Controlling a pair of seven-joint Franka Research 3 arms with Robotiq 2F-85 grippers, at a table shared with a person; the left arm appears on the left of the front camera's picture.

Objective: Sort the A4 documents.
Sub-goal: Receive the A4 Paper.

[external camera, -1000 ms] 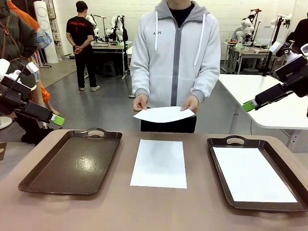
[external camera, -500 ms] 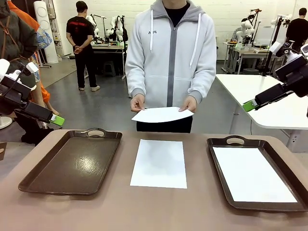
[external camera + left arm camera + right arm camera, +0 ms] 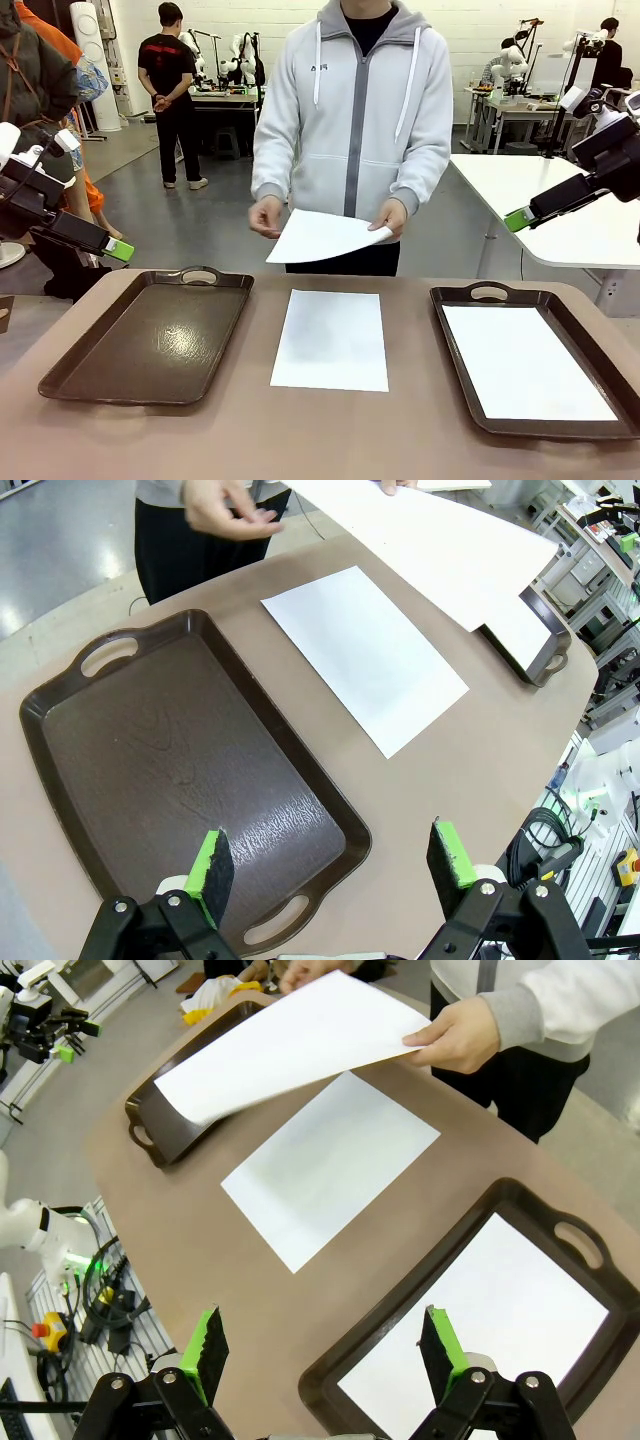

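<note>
Left tray (image 3: pixel 150 335) — right tray (image 3: pixel 530 298) — on tan table (image 3: pixel 330 430).

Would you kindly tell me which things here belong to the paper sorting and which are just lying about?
Part of the job: middle sheet on the table; right tray with the right-hand sheet in it; held sheet in the person's hand; left tray, bare.

Just lying about: white side table; cables and a red stop button beside the table.
</note>
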